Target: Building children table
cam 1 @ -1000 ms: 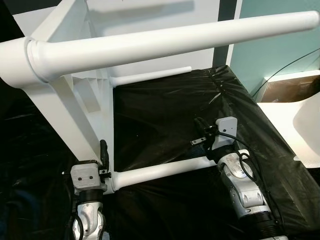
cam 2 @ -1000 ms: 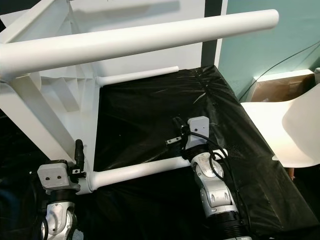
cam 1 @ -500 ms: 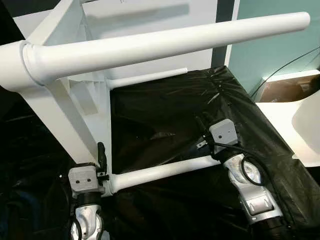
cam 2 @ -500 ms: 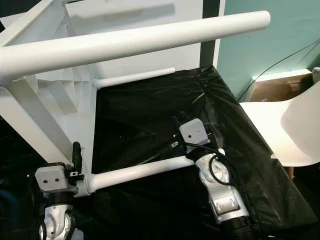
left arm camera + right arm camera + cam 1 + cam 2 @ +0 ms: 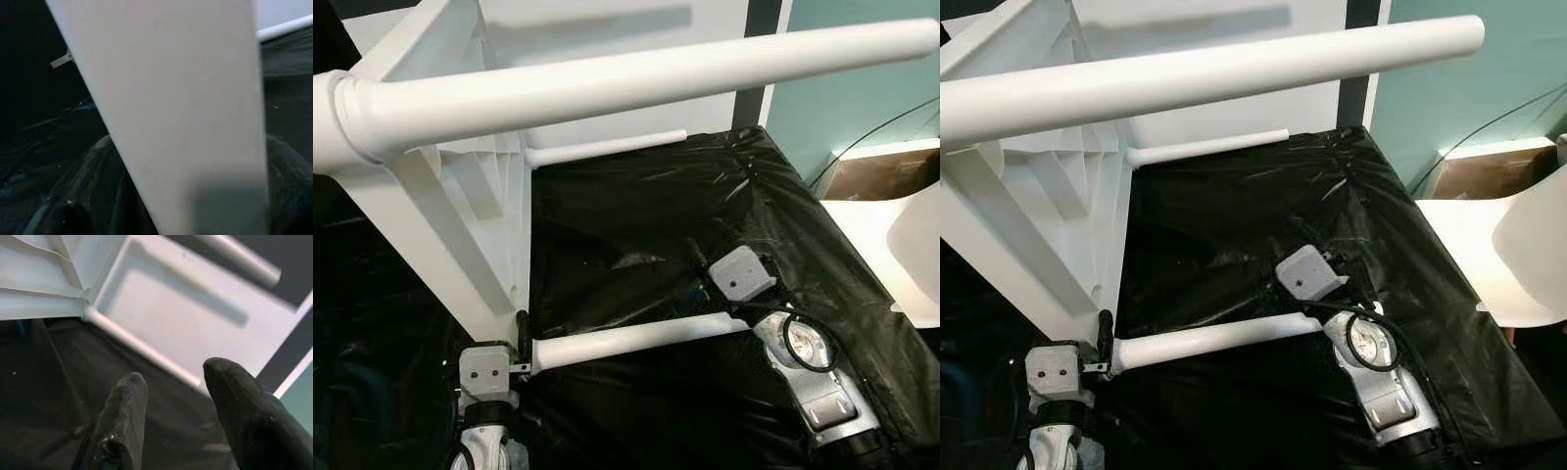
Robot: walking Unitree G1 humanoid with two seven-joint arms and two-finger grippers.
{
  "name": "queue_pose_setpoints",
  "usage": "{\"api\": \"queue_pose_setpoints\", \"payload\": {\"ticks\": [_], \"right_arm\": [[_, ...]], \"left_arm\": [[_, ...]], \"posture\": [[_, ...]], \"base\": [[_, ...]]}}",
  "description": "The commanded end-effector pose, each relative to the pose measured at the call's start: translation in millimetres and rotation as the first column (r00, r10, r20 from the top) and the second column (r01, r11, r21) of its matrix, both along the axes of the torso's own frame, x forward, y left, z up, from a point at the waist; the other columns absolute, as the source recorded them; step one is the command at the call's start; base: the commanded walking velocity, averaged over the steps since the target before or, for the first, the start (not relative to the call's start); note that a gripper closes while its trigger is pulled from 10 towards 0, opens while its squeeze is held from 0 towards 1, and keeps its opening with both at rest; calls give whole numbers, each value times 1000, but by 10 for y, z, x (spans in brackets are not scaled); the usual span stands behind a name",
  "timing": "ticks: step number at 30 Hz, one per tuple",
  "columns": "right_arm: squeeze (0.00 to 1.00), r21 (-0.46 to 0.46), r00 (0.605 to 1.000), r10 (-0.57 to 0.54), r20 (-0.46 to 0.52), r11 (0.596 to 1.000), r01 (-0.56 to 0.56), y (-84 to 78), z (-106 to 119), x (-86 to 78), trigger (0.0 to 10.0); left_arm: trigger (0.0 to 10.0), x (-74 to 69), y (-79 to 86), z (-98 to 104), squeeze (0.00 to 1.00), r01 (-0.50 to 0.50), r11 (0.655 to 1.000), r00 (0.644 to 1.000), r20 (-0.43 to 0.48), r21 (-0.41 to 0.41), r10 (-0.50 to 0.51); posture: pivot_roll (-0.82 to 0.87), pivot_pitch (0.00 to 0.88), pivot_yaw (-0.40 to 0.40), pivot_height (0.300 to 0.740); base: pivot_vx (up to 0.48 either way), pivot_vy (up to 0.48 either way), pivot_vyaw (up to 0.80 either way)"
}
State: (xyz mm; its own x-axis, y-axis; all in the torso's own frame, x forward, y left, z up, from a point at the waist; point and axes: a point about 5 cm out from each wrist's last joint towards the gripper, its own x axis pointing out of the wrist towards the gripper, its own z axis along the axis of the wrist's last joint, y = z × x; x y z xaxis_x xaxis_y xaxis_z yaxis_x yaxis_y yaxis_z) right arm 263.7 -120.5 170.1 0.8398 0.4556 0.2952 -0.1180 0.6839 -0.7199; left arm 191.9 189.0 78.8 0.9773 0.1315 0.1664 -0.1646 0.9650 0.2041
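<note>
The white children's table (image 5: 431, 196) lies tipped on its side over the black sheet (image 5: 636, 215), underside facing the robot's right, legs pointing out toward three o'clock. The one that matters is the low leg (image 5: 626, 338), a white tube running from its socket near eight o'clock out to about four o'clock in the head views, long axis almost level and rising slightly toward its free end.

The right gripper (image 5: 181, 401) is the nearer hand to that free end: its wrist sits right at the tip, and the leg looks to lie just behind and below the fingers, not between them. Its two black fingers (image 5: 122, 421) are parted with nothing between them, aimed past the sheet toward the table's underside and the far leg (image 5: 1209, 147).

The left gripper (image 5: 521, 328) is down at the socket end, one finger poking up beside the table frame; whether it is pinching or loose, I can't tell.

The top leg (image 5: 636, 73) sweeps overhead, parallel.
</note>
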Motion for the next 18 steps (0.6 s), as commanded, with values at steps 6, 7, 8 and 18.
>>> {"api": "queue_pose_setpoints", "payload": {"ticks": [6, 7, 8, 18], "right_arm": [[0, -81, 997, 14, 74, 997, -8, 25, 31, -60, 10000], [0, -107, 995, 5, 100, 994, 6, 12, 36, -67, 10000], [0, -138, 991, -2, 132, 990, 20, 2, 53, -72, 10000], [0, -299, 942, -5, 336, 948, 112, -52, 194, -107, 10000]], "left_arm": [[10000, -50, -27, -26, 0, 27, 999, 1000, -17, 35, -26], [10000, -43, -62, 36, 0, 47, 997, 999, 15, 57, -48], [10000, -42, -95, 110, 0, 67, 995, 996, 49, 76, -71], [10000, -147, -133, 357, 0, 130, 984, 980, 133, 121, -146]], "posture": [[-26, 9, 78, 740], [-27, 7, 78, 740], [-29, 7, 78, 740], [-26, 6, 71, 740]], "base": [[0, 0, 0], [0, 0, 0], [0, 0, 0], [0, 0, 0]]}}
